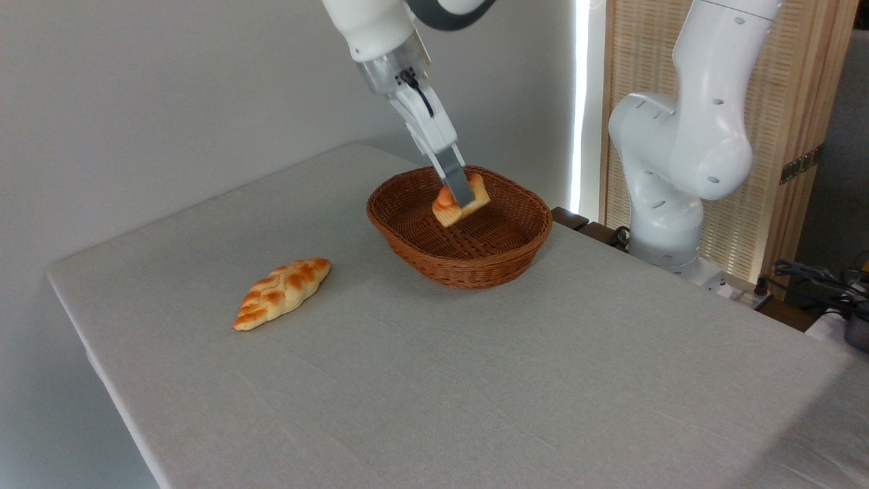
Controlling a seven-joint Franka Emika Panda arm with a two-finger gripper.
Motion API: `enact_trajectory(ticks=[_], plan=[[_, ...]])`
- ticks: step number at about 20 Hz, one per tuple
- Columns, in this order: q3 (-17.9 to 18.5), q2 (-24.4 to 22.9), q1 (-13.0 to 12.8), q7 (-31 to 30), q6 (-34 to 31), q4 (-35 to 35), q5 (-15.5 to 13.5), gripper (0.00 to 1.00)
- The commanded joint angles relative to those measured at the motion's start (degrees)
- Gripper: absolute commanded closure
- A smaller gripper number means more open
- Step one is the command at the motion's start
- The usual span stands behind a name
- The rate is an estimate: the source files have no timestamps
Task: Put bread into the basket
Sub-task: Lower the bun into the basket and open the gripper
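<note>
Bread (453, 206) is held tilted between the closed fingers of the gripper (461, 193) above the basket (434, 261) interior, apparently not yet touching the weave; judged light, probably soft, best pinched across its middle

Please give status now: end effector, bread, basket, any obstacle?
End effector shut on bread, tilted, inside the basket opening. Not released yet. Braided loaf apart on table, left. Nothing in the way.

Orange-golden bread (453, 201) with pale underside; brown woven basket (468, 261); golden braided loaf (282, 292) with brown patches; light grey tablecloth (475, 380); white arm (686, 136); grey metal gripper (461, 193) fingers; pale wood slatted screen (794, 102).
</note>
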Motion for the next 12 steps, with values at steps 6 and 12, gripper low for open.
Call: enact_trajectory(ticks=[6, 12], plan=[[1.1, 0.1, -2.2, 0.9, 0.9, -3.3, 2.0, 0.0], [1.2, 1.1, -1.7, 0.8, 0.9, -0.7, 2.3, 0.0]])
